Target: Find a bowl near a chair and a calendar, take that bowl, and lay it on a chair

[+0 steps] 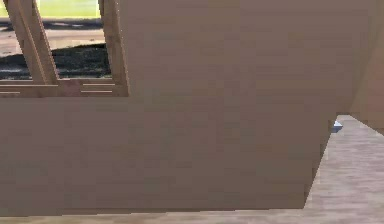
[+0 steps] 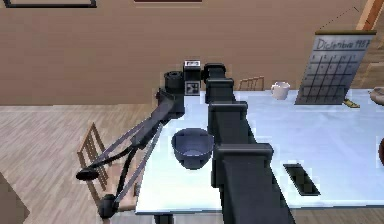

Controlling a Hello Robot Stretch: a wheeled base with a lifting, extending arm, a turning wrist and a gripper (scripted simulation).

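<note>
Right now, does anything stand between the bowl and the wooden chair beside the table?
No object seems to. Between the bowl and the chair there is bare table and then its edge. Only the thin fingers of the gripper cross that gap.

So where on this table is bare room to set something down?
The widest bare patch of the table lies between the arm, the calendar and the flat dark slab. A smaller one lies on the bowl's near side. Crowded: the far edge, by the cup.
</note>
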